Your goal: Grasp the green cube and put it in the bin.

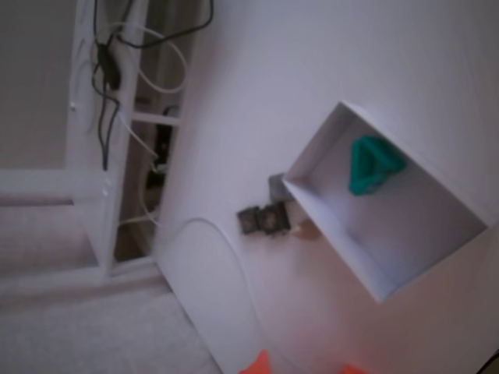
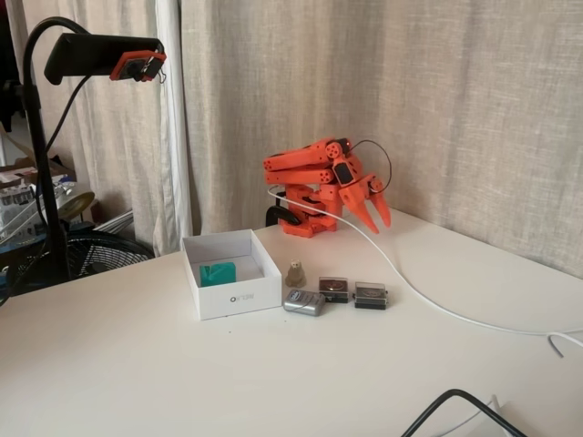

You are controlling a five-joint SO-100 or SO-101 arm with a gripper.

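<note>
In the bin point(image 2: 239, 300), green cube point(image 2: 218, 273) sits w/ tool point(image 2: 373, 211) folded back, well apart, fingers spread, empty. Risk looks minimal; only the white cable point(image 2: 428, 296) could snag the arm.

text: small dark print on the bin point(image 2: 239, 299) front wall | legibility: too small to read

One fixed view close above, tilted and blurred, looking down onto the shallow white cardboard bin point(image 1: 390, 234), another fixed view farther back at table height, facing the curtain, both sharing bin point(image 2: 230, 284) and white tabletop point(image 2: 137, 373).
</note>
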